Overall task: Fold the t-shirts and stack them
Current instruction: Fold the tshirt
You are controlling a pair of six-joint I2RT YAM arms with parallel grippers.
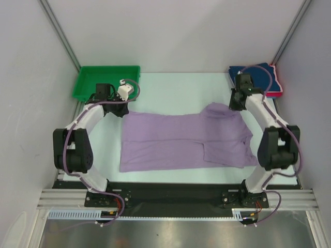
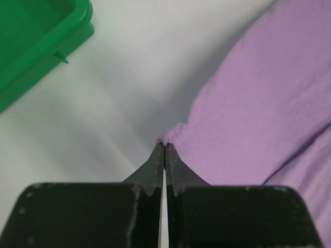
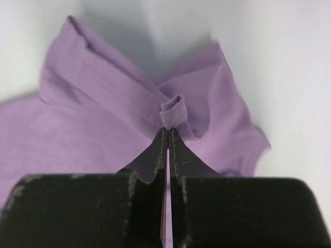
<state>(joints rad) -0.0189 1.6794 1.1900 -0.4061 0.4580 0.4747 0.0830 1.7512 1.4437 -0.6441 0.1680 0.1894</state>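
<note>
Lavender t-shirt lies spread across the middle of the pale table, just beyond the two arm bases, its long side running left to right and its near edge flat. Its right part is folded over on itself, with a doubled panel near the right arm. At the shirt's far left corner, the left gripper has its jaws pressed together on a small pinch of the cloth's edge, held up above the table surface. At the far right, the right gripper is likewise clamped tight on a little rolled tuck of purple fabric, which rises into a bunched peak around the fingertips. Farther back, the green tray sits in the far left corner, apart from the shirt. In the far right corner, a navy blue t-shirt rests on a pink-red t-shirt; they look folded, though the right arm hides part of the stack.
</note>
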